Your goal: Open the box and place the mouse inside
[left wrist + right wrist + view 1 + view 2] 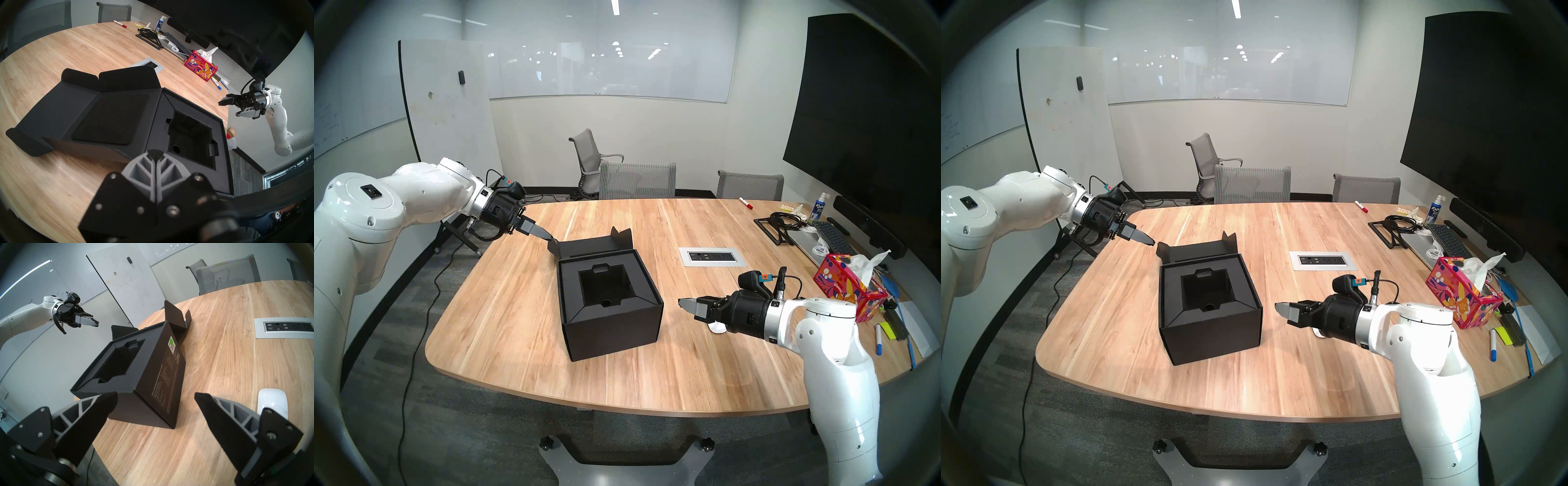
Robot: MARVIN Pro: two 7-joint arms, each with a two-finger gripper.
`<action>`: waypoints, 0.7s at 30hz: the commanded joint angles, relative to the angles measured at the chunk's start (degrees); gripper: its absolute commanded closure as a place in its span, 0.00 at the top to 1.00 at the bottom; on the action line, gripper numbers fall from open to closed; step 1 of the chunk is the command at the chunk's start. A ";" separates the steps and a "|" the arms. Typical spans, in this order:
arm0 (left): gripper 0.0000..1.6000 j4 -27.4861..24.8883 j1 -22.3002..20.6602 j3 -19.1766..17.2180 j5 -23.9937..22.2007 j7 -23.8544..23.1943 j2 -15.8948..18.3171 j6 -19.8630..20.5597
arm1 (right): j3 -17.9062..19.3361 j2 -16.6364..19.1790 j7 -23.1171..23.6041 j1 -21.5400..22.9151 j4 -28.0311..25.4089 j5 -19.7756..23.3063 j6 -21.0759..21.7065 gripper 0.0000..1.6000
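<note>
Starting on the left: the left gripper (550,238) has its fingers pressed fully together with nothing between them, tip right by the corner flap of the box lid (592,245), which is folded back flat behind the box (611,300). In the right wrist view there's a gap between tip and flap, so I wouldn't call it touching. The box sits mid-table with its recessed insert (606,284) open to the top, so I'd say the opening part is done.

Further right, the right gripper (687,303) hovers with its jaws spread wide and empty, pointing toward the box. The mouse (272,401) lies on the table (653,380) just beside and under that gripper, on its right side, barely peeking out below it in the head view. In the wrist view its long axis runs roughly along the fingers' direction. The right arm is clearly the nearer one; it'd need to shift sideways and down to straddle it.

Off to the far right there's a red tissue box (843,288), pens and a keyboard (833,236), all well apart. Nothing sits between mouse and box.
</note>
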 commanded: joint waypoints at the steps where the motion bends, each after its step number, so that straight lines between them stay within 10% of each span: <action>1: 0.00 0.32 -1.17 -0.68 -0.04 -0.08 0.16 -0.19 | -0.11 0.13 -0.09 0.44 -1.15 0.15 -0.15 1.00; 21: 0.00 0.33 -1.06 -1.34 0.57 -0.08 0.25 -0.12 | -0.11 0.13 -0.10 0.44 -1.16 0.16 -0.15 1.00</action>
